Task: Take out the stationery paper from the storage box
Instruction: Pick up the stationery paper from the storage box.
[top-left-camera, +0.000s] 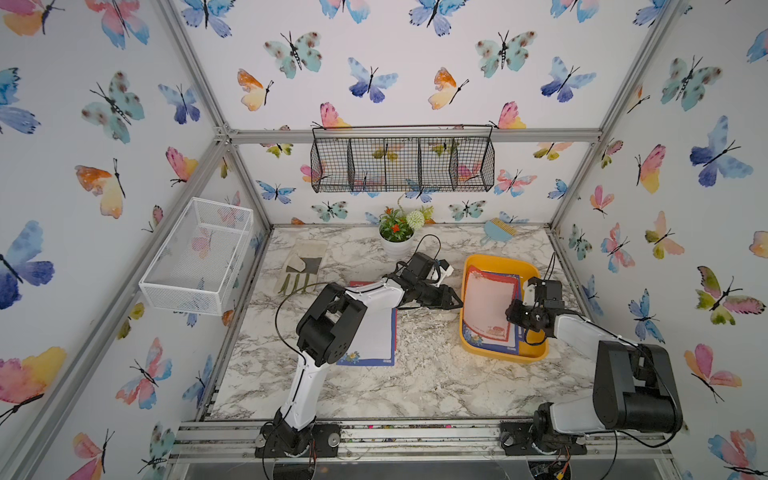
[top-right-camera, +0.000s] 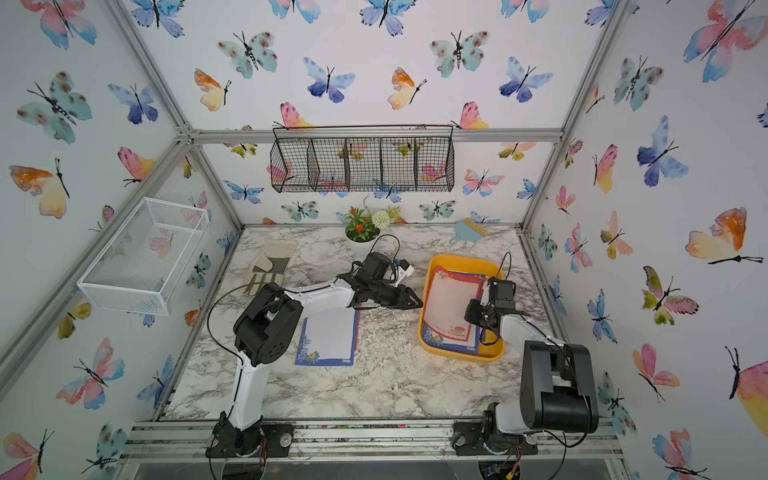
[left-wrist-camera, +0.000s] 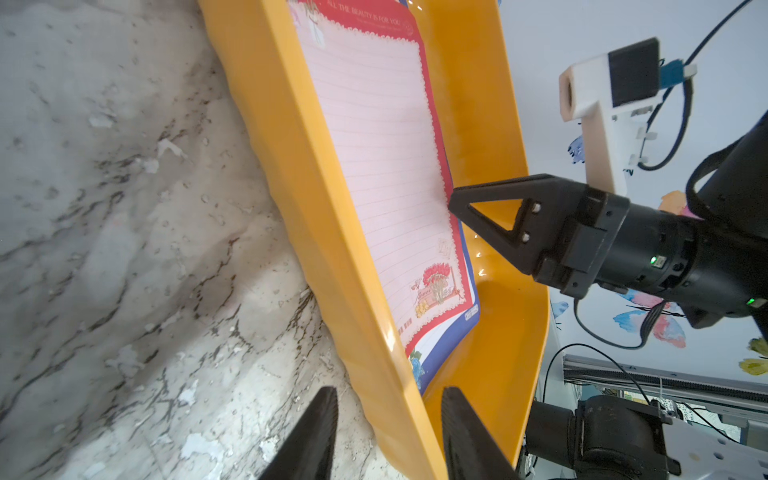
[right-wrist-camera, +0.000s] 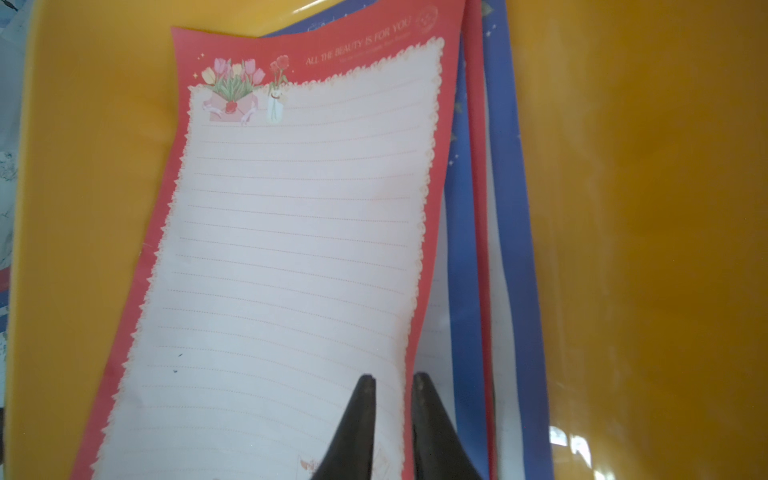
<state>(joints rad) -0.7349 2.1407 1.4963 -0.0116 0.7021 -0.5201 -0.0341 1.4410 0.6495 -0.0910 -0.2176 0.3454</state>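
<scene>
Found stationery paper stacked in the storage box on the desk. Noted right jaws nearly together astride the top sheet's edge, grip unclear; left jaws apart, straddling the box wall.

Red-bordered stationery paper lies inside yellow storage box.

My left arm and right arm have smooth white shells and big black joint housings, with thin black cables looping out. On my right gripper the fingers are black hollow triangles, each with two silver screws. Small green lights glow behind.
</scene>
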